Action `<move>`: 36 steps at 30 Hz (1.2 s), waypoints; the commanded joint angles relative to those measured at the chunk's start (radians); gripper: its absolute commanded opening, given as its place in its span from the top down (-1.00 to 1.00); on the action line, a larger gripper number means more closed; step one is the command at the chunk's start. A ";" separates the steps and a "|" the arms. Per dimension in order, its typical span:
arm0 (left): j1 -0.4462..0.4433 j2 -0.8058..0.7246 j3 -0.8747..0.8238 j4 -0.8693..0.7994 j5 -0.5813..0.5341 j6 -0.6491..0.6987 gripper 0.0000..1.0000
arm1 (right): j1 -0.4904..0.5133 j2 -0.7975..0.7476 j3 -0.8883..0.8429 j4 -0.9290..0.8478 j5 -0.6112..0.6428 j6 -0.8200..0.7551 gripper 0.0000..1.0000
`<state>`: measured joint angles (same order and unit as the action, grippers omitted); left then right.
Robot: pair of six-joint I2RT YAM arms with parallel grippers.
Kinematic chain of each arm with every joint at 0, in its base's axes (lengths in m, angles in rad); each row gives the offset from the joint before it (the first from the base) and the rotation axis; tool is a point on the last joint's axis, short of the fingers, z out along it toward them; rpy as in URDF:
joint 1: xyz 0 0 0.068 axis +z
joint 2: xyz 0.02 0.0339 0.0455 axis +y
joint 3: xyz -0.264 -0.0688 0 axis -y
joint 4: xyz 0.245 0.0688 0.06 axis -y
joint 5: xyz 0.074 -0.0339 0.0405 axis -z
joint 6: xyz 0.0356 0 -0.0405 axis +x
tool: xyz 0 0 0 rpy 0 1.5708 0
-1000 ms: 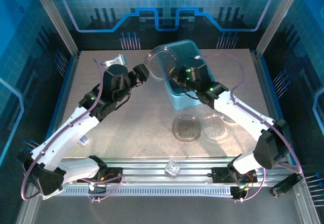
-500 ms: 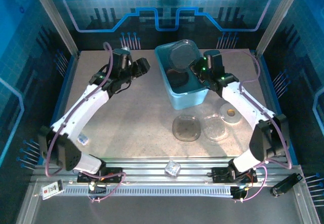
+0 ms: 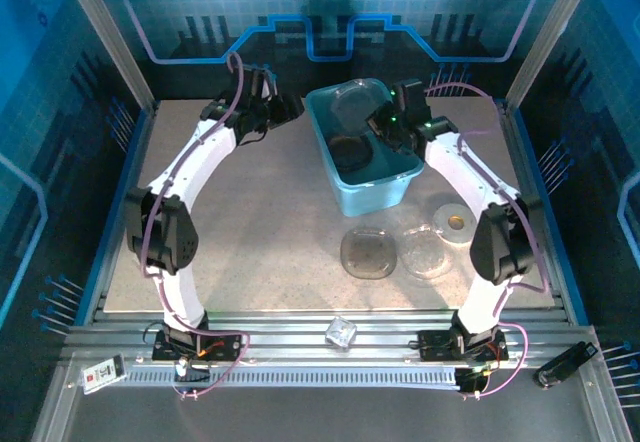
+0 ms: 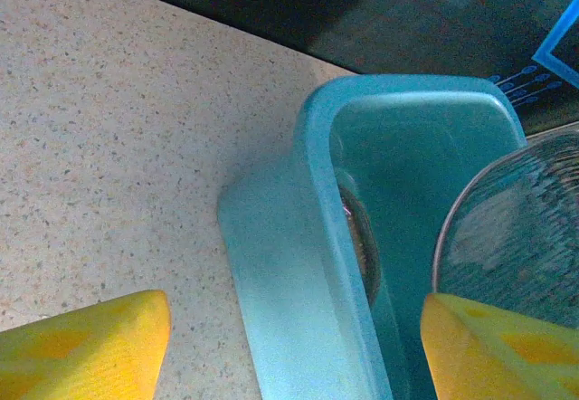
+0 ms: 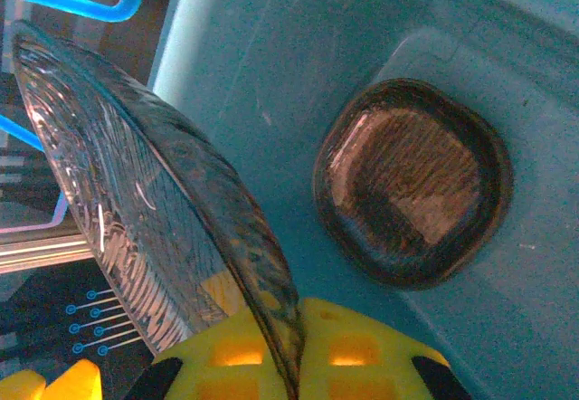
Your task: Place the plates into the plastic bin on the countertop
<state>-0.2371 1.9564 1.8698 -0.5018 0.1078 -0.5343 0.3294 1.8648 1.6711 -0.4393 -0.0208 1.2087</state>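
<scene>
My right arm reaches along the plastic bin's (image 3: 370,197) right side, right end effector (image 3: 385,124) clamped on a smoky plate (image 3: 350,107) tilted on edge over the bin's far end; my left end effector (image 3: 285,110), fingers apart, hovers left of the bin's far corner; both arms have stretched farther out than half a second ago; a dark plate (image 3: 350,152) lies on the bin's floor; a loose plate (image 3: 368,253) lies on the worktop (image 3: 260,222) before the bin.

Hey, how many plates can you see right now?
4: a plate in the right tool over the plastic bin, a dark plate on its floor, maybe a stack hiding more, and a smoky plate and a clear plate on the countertop.
</scene>
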 commanded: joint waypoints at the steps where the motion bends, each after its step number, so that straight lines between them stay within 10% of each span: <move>1: 0.009 0.061 0.118 -0.085 0.046 0.043 -0.48 | -0.005 0.069 0.074 -0.104 -0.055 0.022 1.00; 36: 0.088 0.029 0.000 -0.096 0.093 0.086 -0.48 | 0.082 0.288 0.177 -0.222 0.094 0.229 1.00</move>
<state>-0.1589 2.0209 1.8874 -0.5728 0.1741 -0.4683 0.3923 2.1208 1.8271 -0.6178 0.0681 1.4097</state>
